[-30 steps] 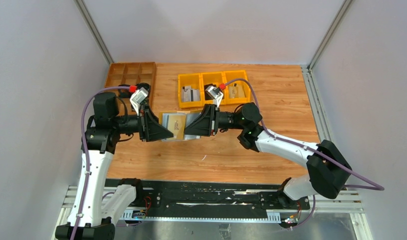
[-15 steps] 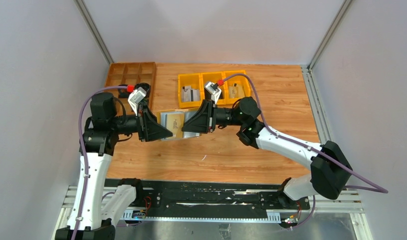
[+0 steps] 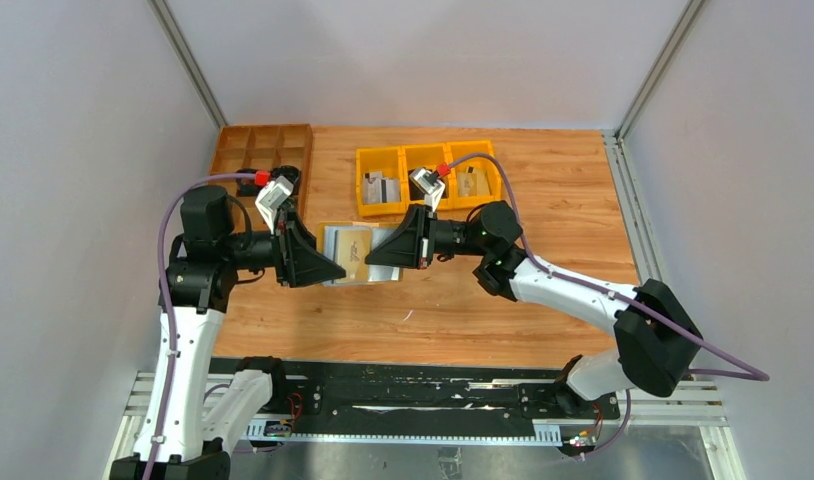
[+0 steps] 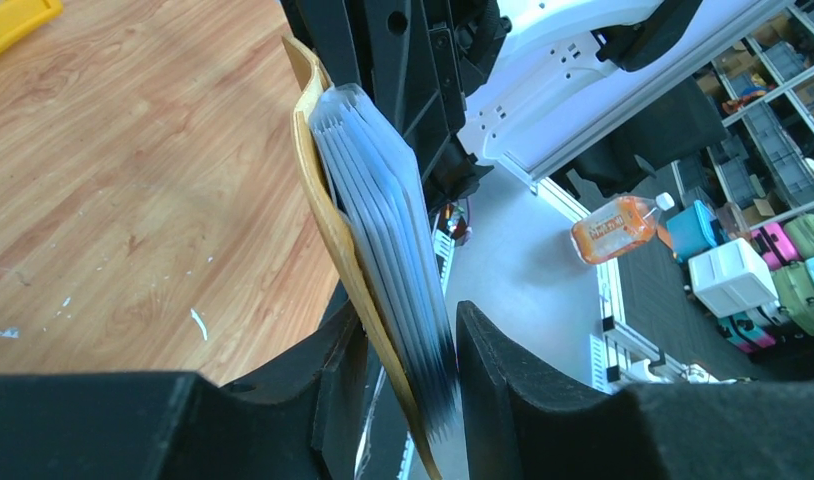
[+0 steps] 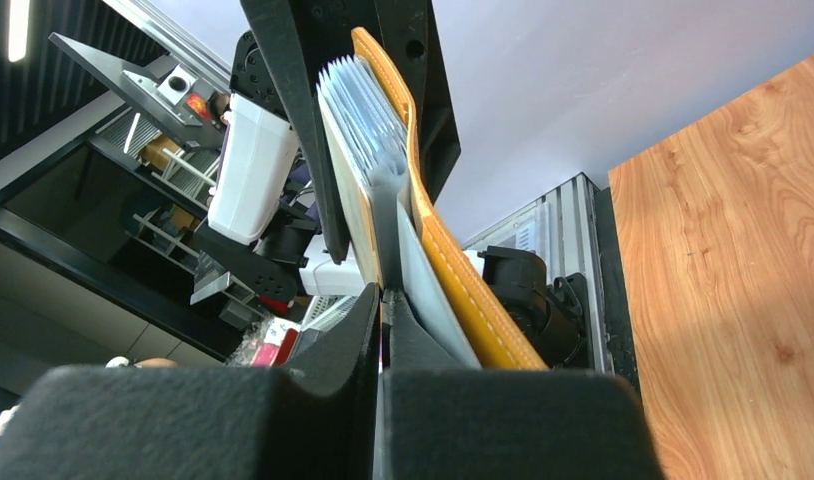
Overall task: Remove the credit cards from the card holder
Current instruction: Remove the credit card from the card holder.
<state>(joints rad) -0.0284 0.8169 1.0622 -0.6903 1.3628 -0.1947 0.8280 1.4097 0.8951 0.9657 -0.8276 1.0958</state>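
holder: the holder [image 3: 350,250] hangs over mid-table, open, strung between the two claws and off the wood as far as we can tell.
left claw: the left gripper [image 4: 408,350] comes in from 9 o'clock and is clenched on the yellow cover plus the whole pleat stack.
right claw: the right gripper [image 5: 383,300] comes in from 3 o'clock, pinched tight on one thin pale leaf of the pleats. Bare sleeve or card, we can't tell.
handling: we reckon it's light and floppy. The cover bows in the left wrist view, and the clear sleeves look slick and springy. The cards should be stiff, thin and slippery, so they'd slide out easily or twist in the pinch.
where to grab: we'd keep the left on the spine side and take a card by its exposed short edge, pulling straight along the sleeve and not across it.
surface: a wooden table [image 3: 543,200], a few pale scuffs, flat.
room: yellow bins [image 3: 361,180] at 12 o'clock from the holder with cards [image 3: 383,188] lying in them; wooden tray [image 3: 263,150] at 10 o'clock. Grey walls close in on three sides, so it's a bit tight for elbows.
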